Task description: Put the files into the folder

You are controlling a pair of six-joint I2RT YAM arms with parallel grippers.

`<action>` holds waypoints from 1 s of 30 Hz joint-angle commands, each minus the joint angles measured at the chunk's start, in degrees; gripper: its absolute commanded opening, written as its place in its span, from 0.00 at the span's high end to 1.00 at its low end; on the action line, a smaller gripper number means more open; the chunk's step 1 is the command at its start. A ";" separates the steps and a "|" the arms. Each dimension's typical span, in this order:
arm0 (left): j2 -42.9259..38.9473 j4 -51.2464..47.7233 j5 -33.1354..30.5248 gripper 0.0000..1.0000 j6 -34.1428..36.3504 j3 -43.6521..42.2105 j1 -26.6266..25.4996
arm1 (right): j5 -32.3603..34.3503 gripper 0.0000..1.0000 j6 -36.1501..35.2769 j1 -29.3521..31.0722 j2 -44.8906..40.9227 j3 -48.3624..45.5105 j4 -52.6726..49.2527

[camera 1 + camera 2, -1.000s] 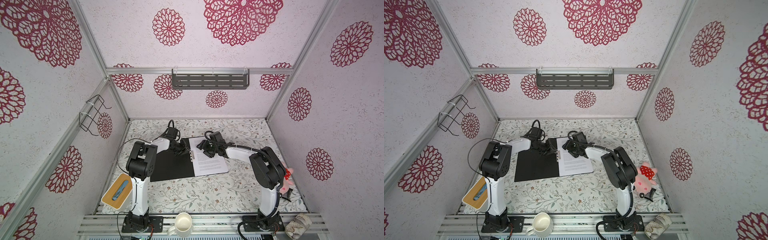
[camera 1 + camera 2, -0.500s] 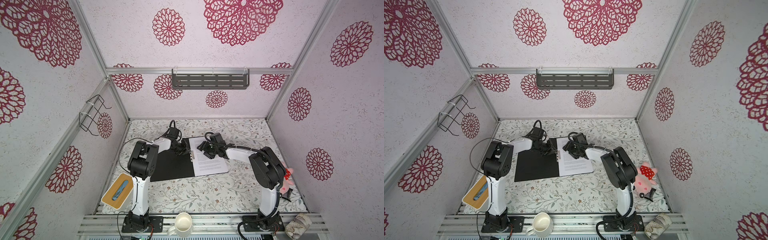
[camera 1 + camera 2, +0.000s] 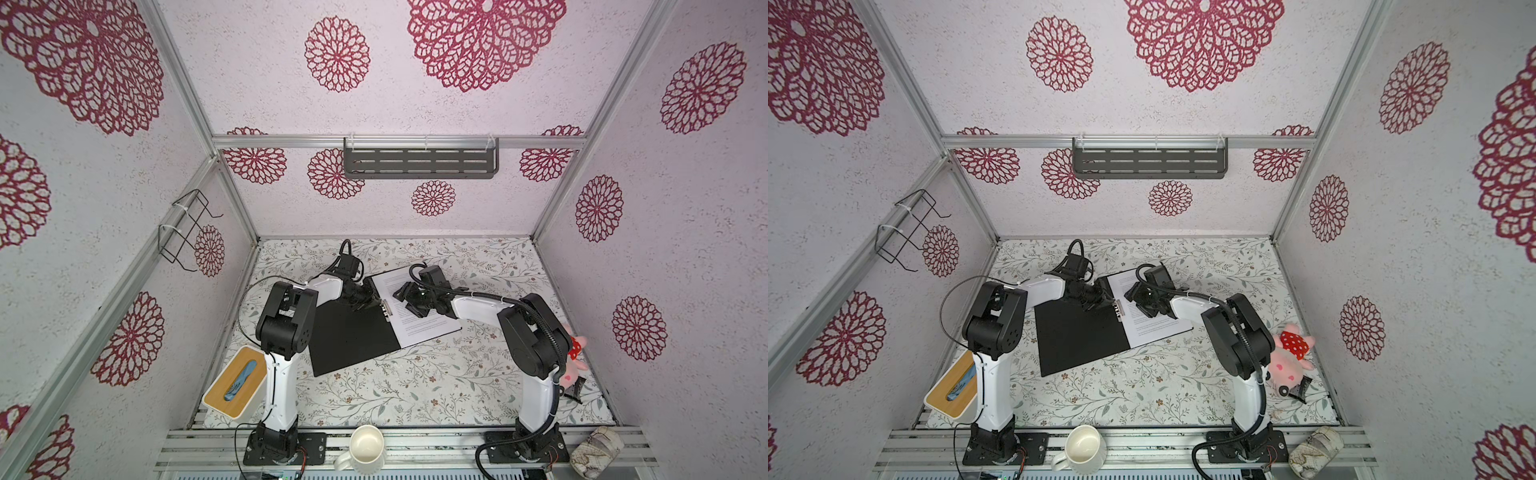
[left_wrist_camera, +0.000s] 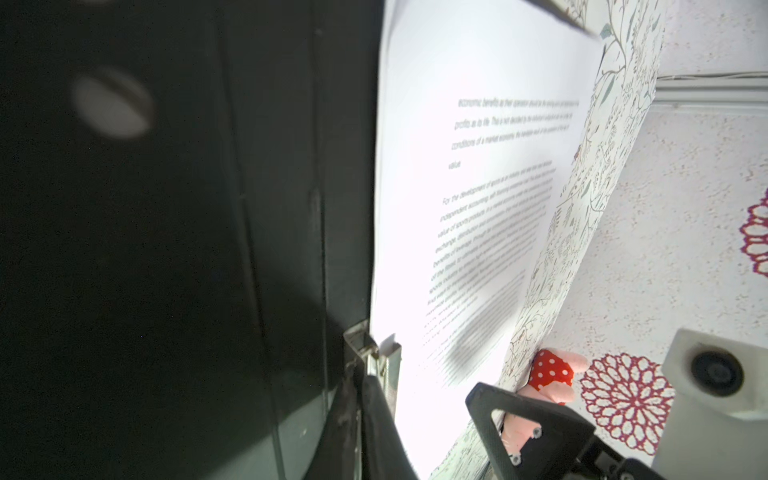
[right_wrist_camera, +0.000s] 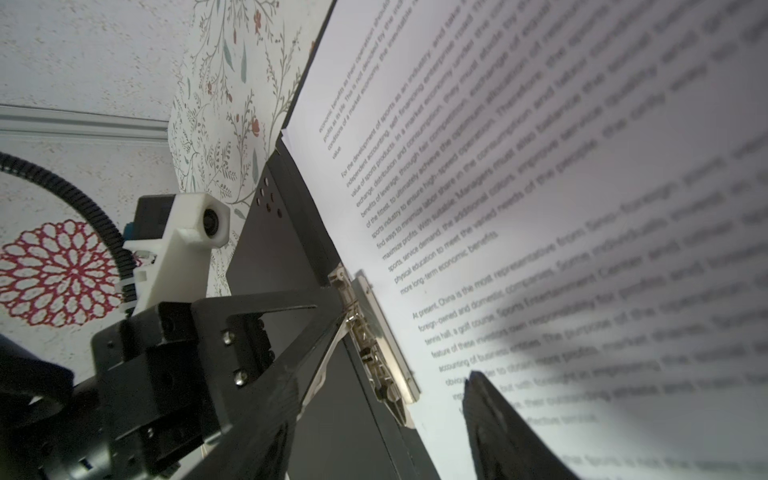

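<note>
Floral surface [image 3: 415,386] is carrying the open folder [image 3: 349,336], files [image 3: 419,328] lying on its right half, long axis running roughly front-to-back; left claw [image 3: 376,302] is pinching shut on the spine's metal clip [image 3: 386,309], right claw [image 3: 405,302] is hovering spread, empty, over the files just beside it.

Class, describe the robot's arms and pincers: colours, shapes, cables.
The left arm and right arm have white shells and black joints. The left pincer and right pincer are black with hollow triangular fingers. A ribbed black cable follows the right arm.
</note>
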 commanded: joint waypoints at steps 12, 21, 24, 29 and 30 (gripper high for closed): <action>2.14 -1.39 -0.36 0.93 3.41 0.73 -0.58 | -7.07 0.55 -0.19 1.53 2.29 10.45 -6.53; 2.24 -0.88 0.00 0.93 4.16 0.22 -0.63 | -9.98 0.65 -4.28 1.79 4.77 16.73 -19.03; 2.17 -0.55 -0.03 0.93 4.25 0.04 -0.61 | -10.26 0.65 -4.36 1.80 4.91 16.99 -20.03; 1.93 -0.41 0.01 0.93 4.66 -0.26 -0.70 | -11.07 0.66 -3.79 1.88 5.59 17.75 -20.20; 1.90 -0.37 -0.09 0.93 4.69 -0.38 -0.68 | -11.26 0.66 -3.77 1.88 5.78 17.96 -20.41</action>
